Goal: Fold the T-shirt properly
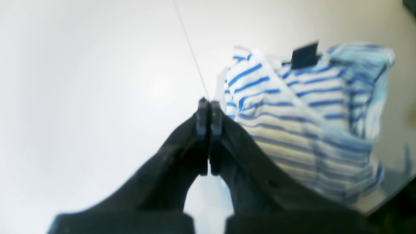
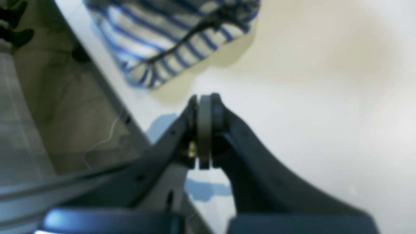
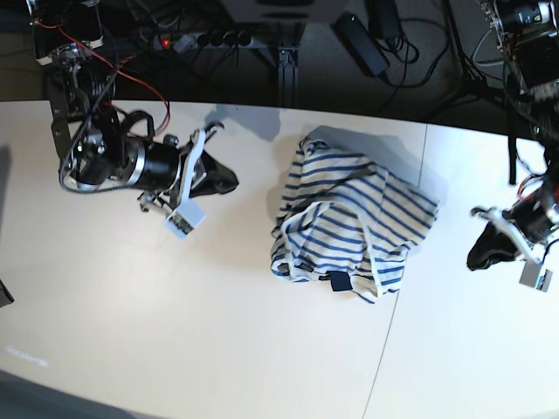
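The T-shirt (image 3: 349, 218) is cream-white with thin blue stripes and lies crumpled in a heap at the middle of the white table (image 3: 218, 332). Its small dark tag (image 3: 339, 280) shows at the near edge. My right gripper (image 3: 231, 182) is shut and empty, to the left of the shirt and apart from it. My left gripper (image 3: 472, 257) is shut and empty, to the right of the shirt. In the left wrist view the shut gripper (image 1: 208, 103) is just left of the shirt (image 1: 302, 113) and its tag (image 1: 305, 56). In the right wrist view the shut gripper (image 2: 204, 99) is below the shirt (image 2: 175, 35).
A thin seam (image 3: 393, 297) runs across the table just right of the shirt. Cables and a power strip (image 3: 210, 38) lie beyond the far edge. The table's edge (image 2: 107, 87) is close to the right gripper in the right wrist view, with floor beyond it.
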### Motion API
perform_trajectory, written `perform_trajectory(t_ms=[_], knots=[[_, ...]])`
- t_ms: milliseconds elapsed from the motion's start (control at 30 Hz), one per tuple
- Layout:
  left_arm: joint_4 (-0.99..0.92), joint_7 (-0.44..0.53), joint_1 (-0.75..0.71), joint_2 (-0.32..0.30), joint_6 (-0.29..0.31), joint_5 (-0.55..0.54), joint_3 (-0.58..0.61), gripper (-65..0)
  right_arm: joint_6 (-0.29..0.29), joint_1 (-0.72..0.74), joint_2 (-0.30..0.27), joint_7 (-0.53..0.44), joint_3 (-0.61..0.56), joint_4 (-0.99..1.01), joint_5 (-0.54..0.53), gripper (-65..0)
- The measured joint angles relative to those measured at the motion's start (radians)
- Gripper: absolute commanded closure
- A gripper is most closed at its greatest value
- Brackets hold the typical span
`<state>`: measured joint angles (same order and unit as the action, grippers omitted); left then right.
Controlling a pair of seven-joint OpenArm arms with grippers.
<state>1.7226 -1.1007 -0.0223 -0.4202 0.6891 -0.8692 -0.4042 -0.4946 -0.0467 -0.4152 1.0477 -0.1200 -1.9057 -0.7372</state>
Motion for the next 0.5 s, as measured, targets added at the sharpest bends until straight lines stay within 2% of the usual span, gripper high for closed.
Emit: perform_trajectory(t_ms=[133,300,500], knots=[[0.097,-0.004,-0.174,0.002,0.0,-0.003,-0.095,0.0,0.0,-0.166,-0.037,0.004,0.105,-0.068,-0.015,0.0],[0.135,0.007,-0.356,0.002,-0.002,-0.021,-0.196,0.0,0.0,-0.367,-0.045,0.0,0.243,-0.133,-0.041,0.0],[0.134,0.027,-0.551,0.002,0.0,-0.003,-0.235,0.0,0.0,-0.593,-0.045,-0.002,0.29,-0.139,-0.022,0.0]])
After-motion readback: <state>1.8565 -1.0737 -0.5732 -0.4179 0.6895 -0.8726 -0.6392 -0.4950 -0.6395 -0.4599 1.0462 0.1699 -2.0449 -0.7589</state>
